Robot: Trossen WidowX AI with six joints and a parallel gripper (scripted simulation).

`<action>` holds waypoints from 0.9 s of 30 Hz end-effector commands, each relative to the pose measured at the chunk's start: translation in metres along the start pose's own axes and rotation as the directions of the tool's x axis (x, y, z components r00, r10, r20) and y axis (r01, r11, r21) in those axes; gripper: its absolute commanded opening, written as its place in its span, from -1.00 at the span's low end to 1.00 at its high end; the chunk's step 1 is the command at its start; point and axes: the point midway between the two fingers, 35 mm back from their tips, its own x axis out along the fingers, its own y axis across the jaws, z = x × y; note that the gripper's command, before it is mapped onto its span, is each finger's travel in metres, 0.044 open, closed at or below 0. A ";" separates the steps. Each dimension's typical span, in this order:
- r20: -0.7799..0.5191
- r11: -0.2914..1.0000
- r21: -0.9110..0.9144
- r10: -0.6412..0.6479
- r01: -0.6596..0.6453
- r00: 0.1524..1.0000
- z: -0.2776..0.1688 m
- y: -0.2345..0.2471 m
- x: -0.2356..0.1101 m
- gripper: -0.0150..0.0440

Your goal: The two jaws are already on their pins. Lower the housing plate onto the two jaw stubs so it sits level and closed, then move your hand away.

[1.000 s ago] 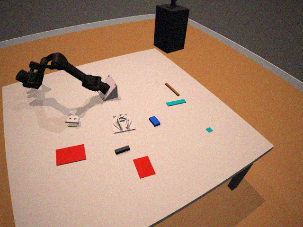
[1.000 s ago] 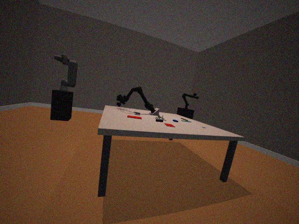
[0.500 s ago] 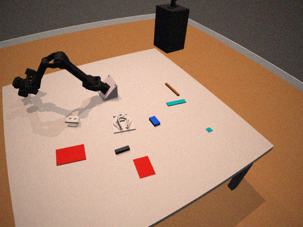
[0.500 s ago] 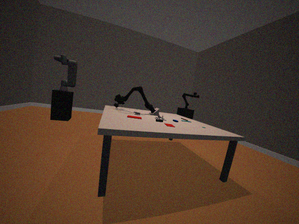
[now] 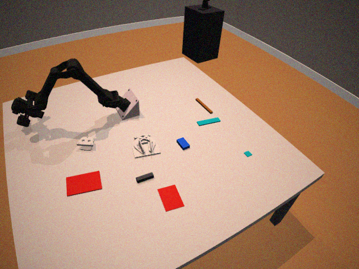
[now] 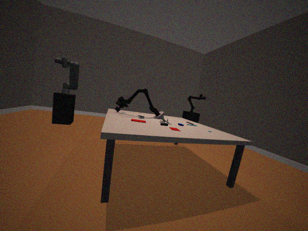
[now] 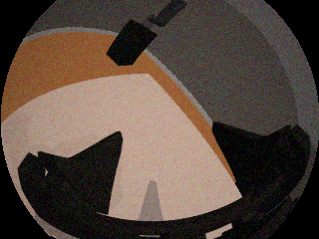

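- Workpiece: the small white plate with dark openings in its upper face (image 5: 86, 142) (image 6: 141, 116) is judged to be the housing plate. It lies on the pale counter (image 5: 220, 188) (image 6: 149, 131), near the black jointed arm (image 5: 87, 82) (image 6: 142, 90).
- Target: the white flat-based assembly with raised, angled parts (image 5: 146, 147) (image 6: 166, 121) is judged to carry the two jaw stubs. It stands well apart from the plate; fitting remains to be done.
- Jaws: wide apart, nothing between them. They are positioned off to one side, clear of both white parts.
- Handling: expect a light, stiff part, probably smooth plastic. Firm pressure could make it slip or twist; thin edges may chip.
- Grip point: take two opposite side edges near mid-length, leaving the openings and underside unobstructed.
- Next move: bring the jaws over the plate, align with its edges and descend before closing.
- Fitting caution: keep the plate level over both stubs. A tilted descent could bind one side or dislodge a stub.
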 end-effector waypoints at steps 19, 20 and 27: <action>-0.029 0.916 0.019 0.400 -0.400 0.916 0.011 0.090 -0.100 1.00; -0.033 0.909 0.017 0.416 -0.416 0.909 0.011 0.093 -0.106 1.00; -0.064 0.850 0.001 0.525 -0.526 0.849 0.009 0.111 -0.144 1.00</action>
